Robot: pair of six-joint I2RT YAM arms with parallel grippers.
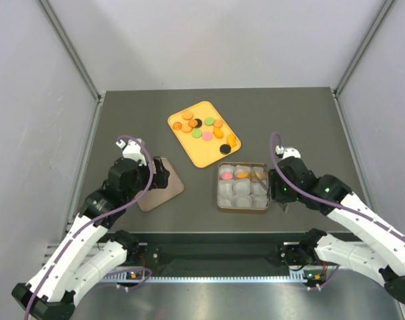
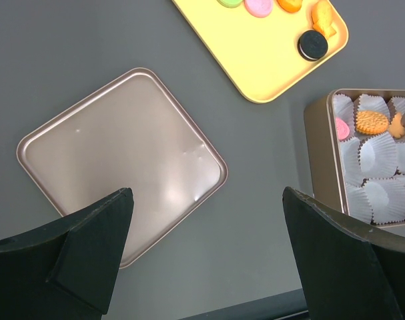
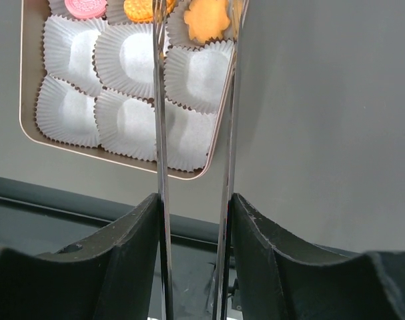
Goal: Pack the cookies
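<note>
Cookies (image 1: 197, 133) mostly loose on yellow tray (image 1: 202, 155), mid-bench toward far edge; three sit in paper cups (image 3: 132, 60) of tin (image 2: 317, 153), just near of tray's corner. Right pincer (image 3: 194, 213) clamped on thin metal tongs (image 3: 161, 133) over tin's right edge. Left pincer (image 2: 207, 200) wide open, empty, above square lid (image 2: 122, 160) near-left; bare bench (image 2: 255, 220) between lid and tin.

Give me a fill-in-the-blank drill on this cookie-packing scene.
1. The right gripper is shut on metal ____.
2. The tin is lined with ____ paper cups.
3. Beside the tin's orange cookies lies one ____ cookie.
4. The left gripper holds nothing; its jaws stand ____.
Missing words: tongs, white, pink, open.
</note>
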